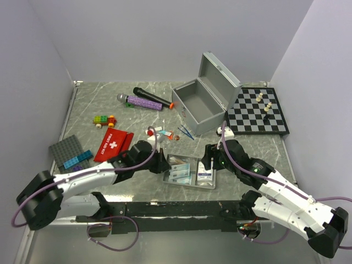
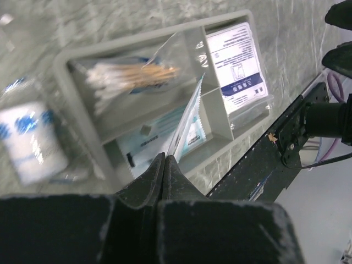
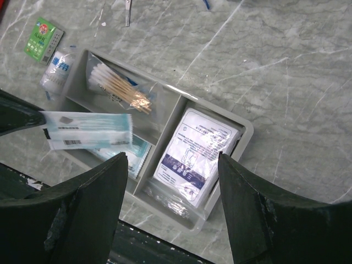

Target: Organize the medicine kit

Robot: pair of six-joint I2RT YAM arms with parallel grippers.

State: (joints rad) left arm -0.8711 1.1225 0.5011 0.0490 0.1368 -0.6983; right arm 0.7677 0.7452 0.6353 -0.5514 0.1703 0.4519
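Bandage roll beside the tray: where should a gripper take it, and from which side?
Grip the bandage roll at mid-length, coming straight down, jaws across its round sides. It lies on its side along the tray wall, with the green box near one end, so an end-on approach is likely crowded. The tray-side gap looks tight; nudging it out first may help.

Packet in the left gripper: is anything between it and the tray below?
Nothing visible blocks it. The left gripper holds the packet over the tray compartment where another flat packet already lies. The cotton swabs sit in the neighbouring compartment; the open right gripper hovers over the end compartment, aside.
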